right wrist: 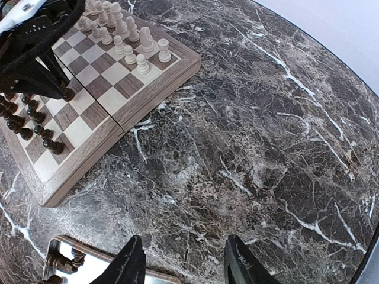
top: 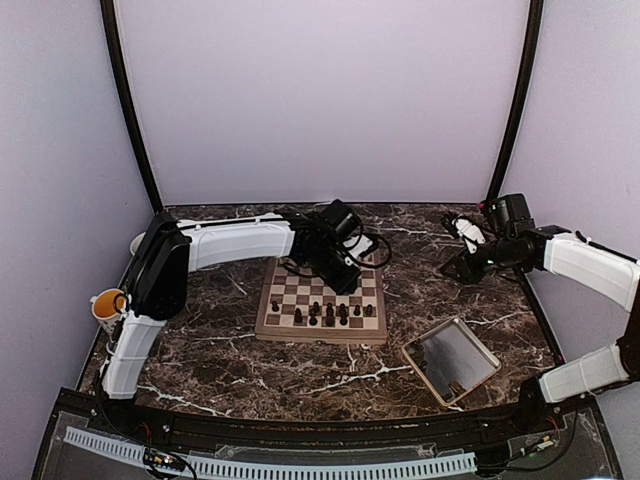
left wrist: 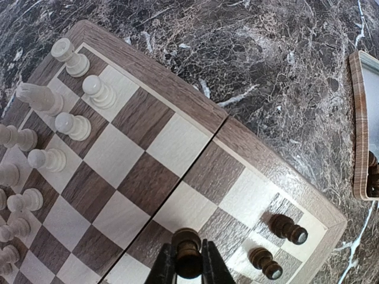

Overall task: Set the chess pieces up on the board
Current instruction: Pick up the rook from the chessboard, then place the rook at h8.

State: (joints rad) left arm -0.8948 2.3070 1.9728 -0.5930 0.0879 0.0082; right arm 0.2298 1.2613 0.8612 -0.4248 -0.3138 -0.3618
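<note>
The board (top: 262,318) lies mid-table with cream chessmen (left wrist: 71,124) along its far rows and dark chess pieces (top: 329,313) on its near rows. My left gripper (left wrist: 188,253) is low over the board (left wrist: 154,89) and shut on one dark chess piece (left wrist: 186,239), which stands upright between the fingers. Two more dark pieces (left wrist: 288,228) stand on squares near the board's corner. My right gripper (right wrist: 186,263) hangs open over bare marble to the right of the board (right wrist: 83,160), with nothing between its fingers.
A shallow beige tray (top: 450,360) sits at the front right and holds a few dark pieces (right wrist: 59,263); its edge (left wrist: 360,130) shows in the left wrist view. A white cup (top: 107,303) with orange inside stands at the table's left edge. Walls surround the table.
</note>
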